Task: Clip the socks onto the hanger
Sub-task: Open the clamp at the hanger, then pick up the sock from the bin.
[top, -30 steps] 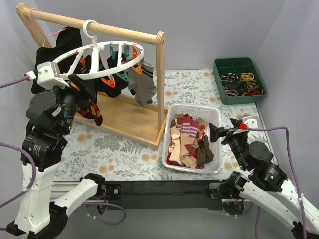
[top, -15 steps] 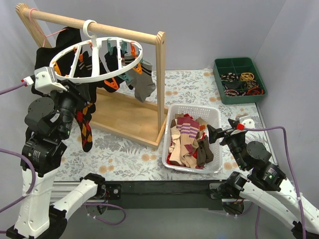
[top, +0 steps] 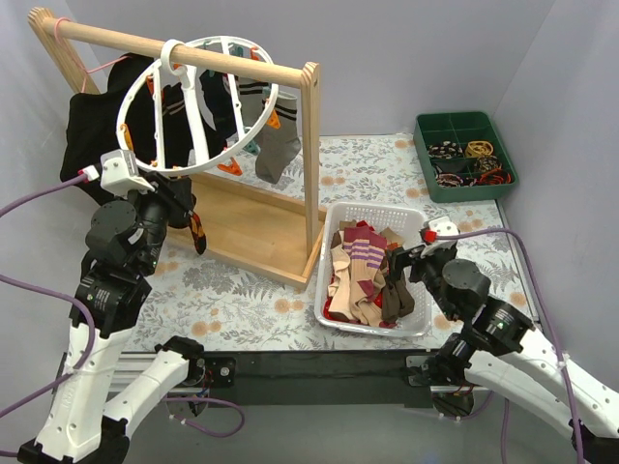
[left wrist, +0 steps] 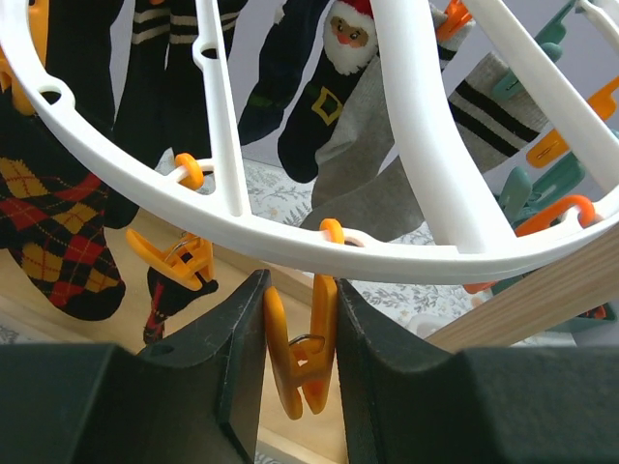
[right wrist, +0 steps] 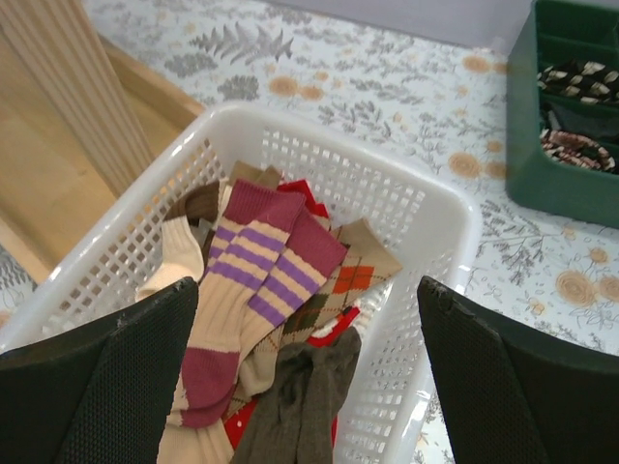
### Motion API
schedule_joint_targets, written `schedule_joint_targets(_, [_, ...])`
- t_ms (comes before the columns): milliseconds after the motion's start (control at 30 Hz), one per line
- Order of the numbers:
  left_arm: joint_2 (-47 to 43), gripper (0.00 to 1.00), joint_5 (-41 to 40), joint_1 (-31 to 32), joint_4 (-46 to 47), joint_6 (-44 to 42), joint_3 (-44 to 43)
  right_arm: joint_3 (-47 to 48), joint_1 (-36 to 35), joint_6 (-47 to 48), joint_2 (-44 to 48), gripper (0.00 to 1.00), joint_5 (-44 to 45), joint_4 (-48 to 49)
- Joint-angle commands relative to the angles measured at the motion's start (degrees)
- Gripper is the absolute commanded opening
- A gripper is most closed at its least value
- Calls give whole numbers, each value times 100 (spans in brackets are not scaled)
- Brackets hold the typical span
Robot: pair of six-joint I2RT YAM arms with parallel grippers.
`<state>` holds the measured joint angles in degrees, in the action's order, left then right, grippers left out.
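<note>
The white plastic ring hanger (left wrist: 290, 237), with spokes and a top hook, hangs on the pale wooden rail stand (top: 242, 66) at about 10 o'clock in the overhead view, and its ring is tipped steeply up on edge. The left gripper (left wrist: 300, 338) reaches up under the ring's lower rim, its two black fingers clamped on an orange clothespin (left wrist: 302, 362) that dangles from that rim. Already pinned around the ring are a dark Santa-printed sock (left wrist: 338, 58), a grey sock with black stripes (left wrist: 387, 164) and a black, red and yellow argyle sock (left wrist: 48, 232). The loose socks lie heaped in a white plastic lattice basket (top: 377, 208) at about 5 o'clock on the floral tablecloth. On top is a maroon sock with purple stripes (right wrist: 261, 271), a tan diamond-patterned sock (right wrist: 338, 285) is at 3 o'clock of it, and a dark brown sock (right wrist: 300, 406) is at 6 o'clock. The right gripper (right wrist: 309, 338) hovers over this basket with its fingers spread wide apart, holding nothing. A green compartment tray (top: 464, 159) sits at 2 o'clock.
</note>
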<state>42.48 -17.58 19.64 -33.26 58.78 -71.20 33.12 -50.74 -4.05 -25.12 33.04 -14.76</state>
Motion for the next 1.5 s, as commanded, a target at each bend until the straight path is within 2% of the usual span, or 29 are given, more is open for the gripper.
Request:
schedule_joint_targets(0, [-196,16,124,14,-173,37,299,168,-6,-289,-457,98,-315,-140])
schedule_joint_targets(400, [-310,14,45,14,82,19,458,598,38,-1369,-2118,98,-579,-729])
schedule_joint_targets(600, [-363,14,36,14,100,45,484,774,591,-1458,-2839,97,-1070,-572])
schedule_joint_targets(700, [-372,14,53,14,82,89,510,792,1091,-1493,-3138,93,-1676,-221])
schedule_joint_targets(733, [-381,14,71,14,91,107,511,792,1188,-1510,-3287,88,-1852,-124])
schedule_joint_targets(933, [-363,14,71,14,82,116,467,1126,1444,-1414,-4095,74,-2090,351])
schedule_joint_targets(1233, [-328,14,80,14,56,98,458,1275,2155,-1589,-5019,67,-2661,1361])
schedule_joint_targets(1467, [-275,13,97,14,-58,54,388,1618,2341,-1371,-5810,64,-3486,1766])
